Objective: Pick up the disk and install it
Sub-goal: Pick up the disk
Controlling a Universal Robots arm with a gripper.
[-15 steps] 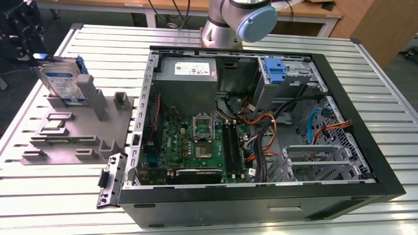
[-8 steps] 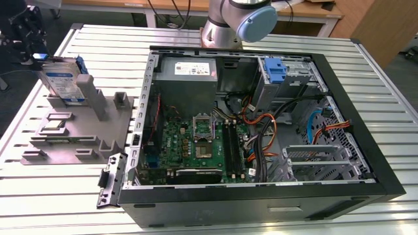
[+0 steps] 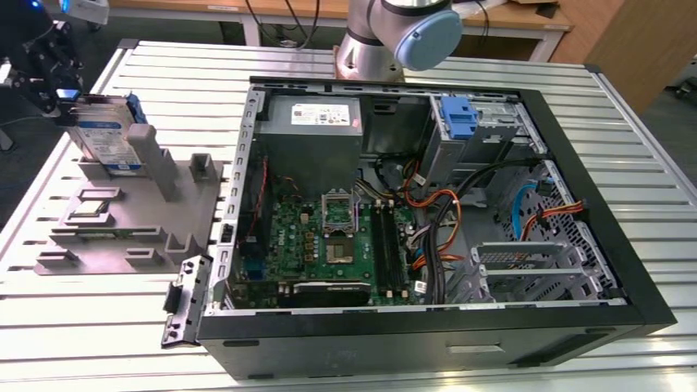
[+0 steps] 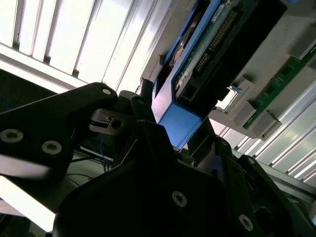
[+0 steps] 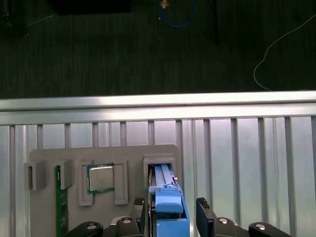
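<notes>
While the gripper [image 5: 173, 210] straddles the disk [image 3: 109, 139] standing upright in a slot of the grey fixture [image 3: 175, 200], I cannot tell whether the jaws grip it | risk: an off-centre hold on its blue rail [image 4: 178, 121] could cock it and jam it

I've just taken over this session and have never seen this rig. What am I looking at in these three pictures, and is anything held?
The grey-and-blue column at the back of the exterior view is the robot arm. That camera stands off the arm and looks over the slatted metal table. The two wrist views come from cameras riding on the arm near its gripper. On the table are an open computer case and, at the exterior view's left, a grey holder block carrying a processor chip. The disk stands on edge in that block, and the gripper is right at its blue-railed top edge. I cannot tell whether it grips the disk.
</notes>
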